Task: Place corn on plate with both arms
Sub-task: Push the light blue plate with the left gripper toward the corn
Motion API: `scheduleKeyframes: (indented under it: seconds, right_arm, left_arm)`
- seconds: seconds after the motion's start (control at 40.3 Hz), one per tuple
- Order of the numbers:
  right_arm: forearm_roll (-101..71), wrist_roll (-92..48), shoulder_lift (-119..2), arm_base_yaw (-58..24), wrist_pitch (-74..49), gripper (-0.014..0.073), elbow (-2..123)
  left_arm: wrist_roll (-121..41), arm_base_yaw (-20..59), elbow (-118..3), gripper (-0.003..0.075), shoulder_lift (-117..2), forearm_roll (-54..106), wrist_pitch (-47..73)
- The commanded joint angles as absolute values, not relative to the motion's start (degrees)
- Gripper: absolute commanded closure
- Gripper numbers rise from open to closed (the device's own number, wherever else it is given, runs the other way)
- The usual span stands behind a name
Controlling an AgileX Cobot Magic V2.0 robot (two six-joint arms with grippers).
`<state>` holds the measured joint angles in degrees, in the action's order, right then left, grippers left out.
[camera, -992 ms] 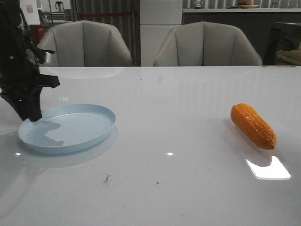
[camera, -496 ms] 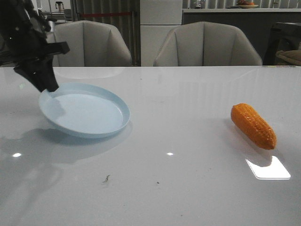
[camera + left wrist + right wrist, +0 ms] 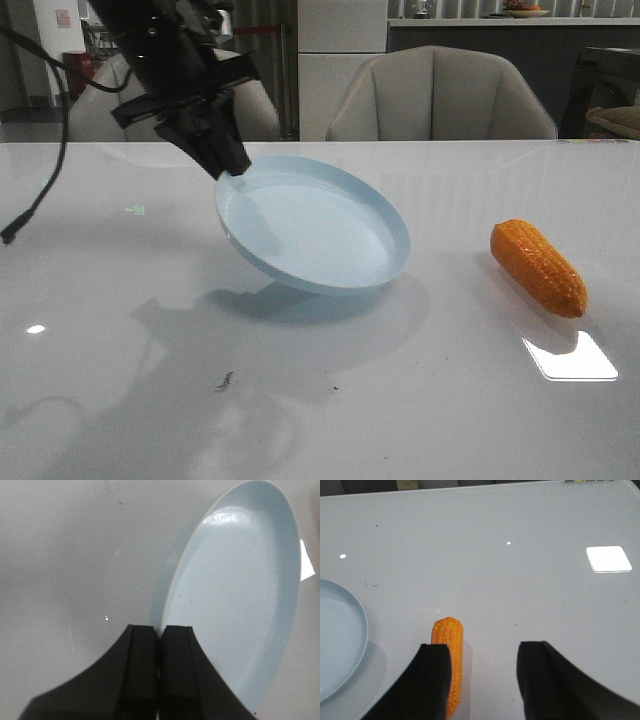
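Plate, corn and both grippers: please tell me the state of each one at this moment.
plate: lifted off the table, tilted, held at its rim.
corn: lying on its side on the table, not held.
left gripper: shut on the plate's rim.
right gripper: open, above the table, corn beside one finger.

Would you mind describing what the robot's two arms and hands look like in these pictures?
Both are matte black with no markings visible. The left arm is bulky and angular, with a dark cable trailing from it down to the table. The left hand ends in two flat, rectangular fingers. The right hand has two broad, blocky fingers with rounded upper corners. No sleeves or coloured parts show.
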<state>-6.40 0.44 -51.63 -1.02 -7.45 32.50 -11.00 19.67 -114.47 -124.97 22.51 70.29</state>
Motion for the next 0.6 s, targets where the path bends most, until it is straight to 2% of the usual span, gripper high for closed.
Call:
scheduleKeyframes:
  seconds: [0.0,0.198,0.57]
  right_arm:
    - [-5.8,0.4,-51.1,-0.9,-3.1,0.0168,34.5]
    - [-5.8,0.4,-51.1,-0.9,-3.1,0.0168,34.5]
    - [-5.8,0.4,-51.1,-0.9,-3.1,0.0168,34.5]
  left_arm:
    - [-10.3,22.5,-116.4,0.0631,-122.0,22.9,72.3]
    - [-8.8,25.8,-116.4,0.0631,-124.2,18.0,72.3]
    - [-10.0,26.3,-116.4,0.0631,-127.6,11.4,72.3]
